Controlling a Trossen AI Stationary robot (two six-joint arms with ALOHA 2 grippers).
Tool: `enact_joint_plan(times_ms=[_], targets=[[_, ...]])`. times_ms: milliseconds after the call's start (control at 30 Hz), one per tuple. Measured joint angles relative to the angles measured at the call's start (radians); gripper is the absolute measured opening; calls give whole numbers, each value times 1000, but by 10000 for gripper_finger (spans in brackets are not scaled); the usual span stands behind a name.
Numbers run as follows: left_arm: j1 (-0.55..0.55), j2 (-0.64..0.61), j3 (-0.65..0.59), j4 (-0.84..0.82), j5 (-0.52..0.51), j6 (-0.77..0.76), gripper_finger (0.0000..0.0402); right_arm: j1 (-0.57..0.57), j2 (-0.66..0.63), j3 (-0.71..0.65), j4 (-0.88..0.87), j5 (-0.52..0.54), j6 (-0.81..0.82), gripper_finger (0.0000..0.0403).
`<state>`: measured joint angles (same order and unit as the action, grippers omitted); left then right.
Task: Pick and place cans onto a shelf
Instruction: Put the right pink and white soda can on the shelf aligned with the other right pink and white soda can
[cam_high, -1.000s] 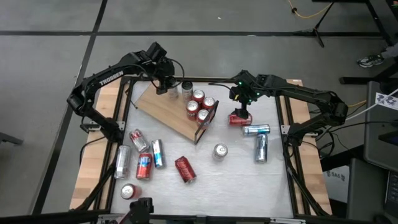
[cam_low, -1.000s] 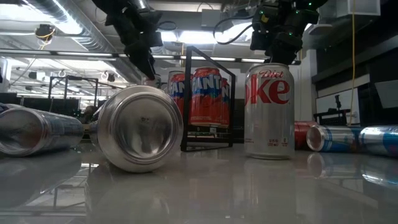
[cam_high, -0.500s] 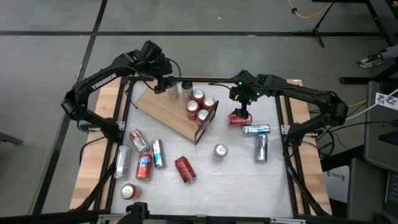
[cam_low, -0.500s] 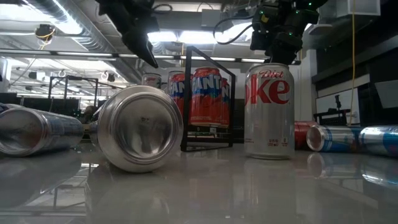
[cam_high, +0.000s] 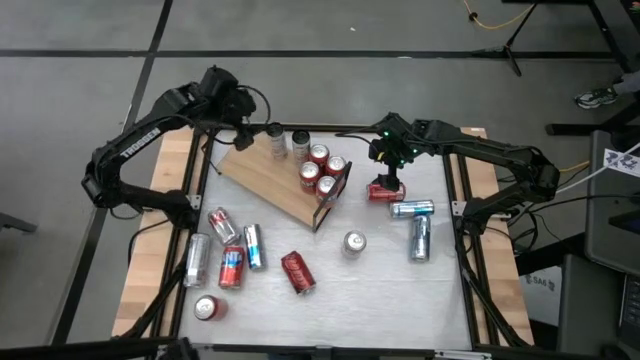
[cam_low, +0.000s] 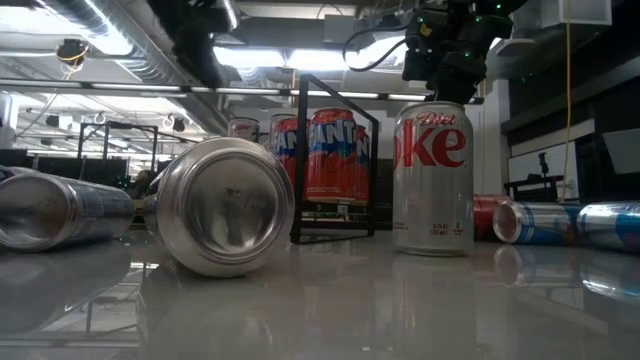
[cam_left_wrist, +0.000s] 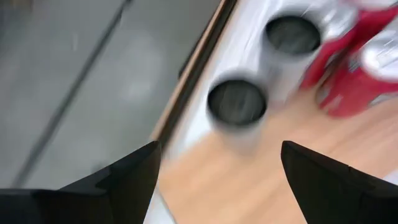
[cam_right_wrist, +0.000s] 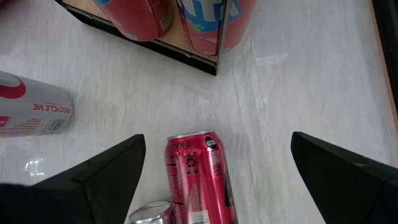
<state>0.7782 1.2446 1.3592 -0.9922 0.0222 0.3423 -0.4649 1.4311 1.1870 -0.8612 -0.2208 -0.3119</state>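
Note:
The shelf, a light wooden board with a black frame at its near end, lies slantwise on the table. On it stand two silver cans and several red cans. My left gripper hovers open, up and to the far left of the nearest silver can, touching nothing. My right gripper hangs open above a red can that lies on its side on the table.
Several cans lie on the table's left near part, and a red one lies mid-table. An upright silver can stands near the shelf's frame. Two blue-and-silver cans lie at right.
My left gripper has drawn back from the silver can at the shelf's far end, going up and toward the table's far left corner and rolling as it went. Its fingers stay open. The can stays upright on the board.

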Motion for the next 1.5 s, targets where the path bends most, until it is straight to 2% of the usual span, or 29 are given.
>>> enact_joint_plan(times_ms=[100, 233, 367, 533, 700, 1133, 1500], targets=[[0, 0, -45, -47, -47, -117, 322, 0, 0, 0, 0, 0, 0, 390], [0, 2, -182, -7, -64, -195, 322, 0, 0, 0, 0, 0, 0, 390], [2, 3, -299, 134, -66, -255, 322, 0, 0, 0, 0, 0, 0, 390], [3, 3, -383, 328, -72, -281, 322, 0, 0, 0, 0, 0, 0, 390], [3, 4, -399, 403, -169, -282, 322, 0, 0, 0, 0, 0, 0, 390], [2, 7, -399, 516, -160, -290, 322, 0, 0, 0, 6, 0, 0, 390], [6, 87, -399, 521, -167, -317, 322, 0, 0, 0, 8, 0, -10, 390]])
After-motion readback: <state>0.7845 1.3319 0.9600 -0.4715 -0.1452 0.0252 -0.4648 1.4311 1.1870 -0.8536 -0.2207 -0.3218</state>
